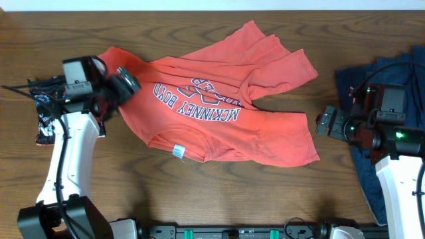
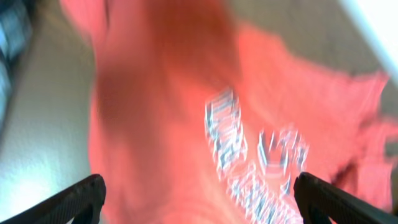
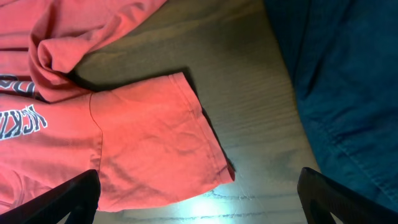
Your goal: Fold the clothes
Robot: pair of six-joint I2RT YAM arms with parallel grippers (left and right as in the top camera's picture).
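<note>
The coral-red T-shirt (image 1: 219, 106) lies crumpled on the wooden table, lettering side up, with its white neck tag near the front edge. My left gripper (image 1: 126, 83) hovers over the shirt's left end and is open and empty; the left wrist view shows blurred red cloth and lettering (image 2: 249, 149) between the fingers (image 2: 199, 199). My right gripper (image 1: 325, 124) is open and empty just right of the shirt's near right sleeve (image 3: 161, 137), above bare table (image 3: 199, 199). A navy-blue garment (image 1: 392, 66) lies at the far right, also in the right wrist view (image 3: 348, 87). The black printed shirt is partly in view under my left arm.
A patterned dark cloth edge (image 1: 46, 126) shows under my left arm at the table's left side. Bare wood table (image 1: 199, 192) lies in front of the shirt. A rail (image 1: 232, 232) runs along the front edge.
</note>
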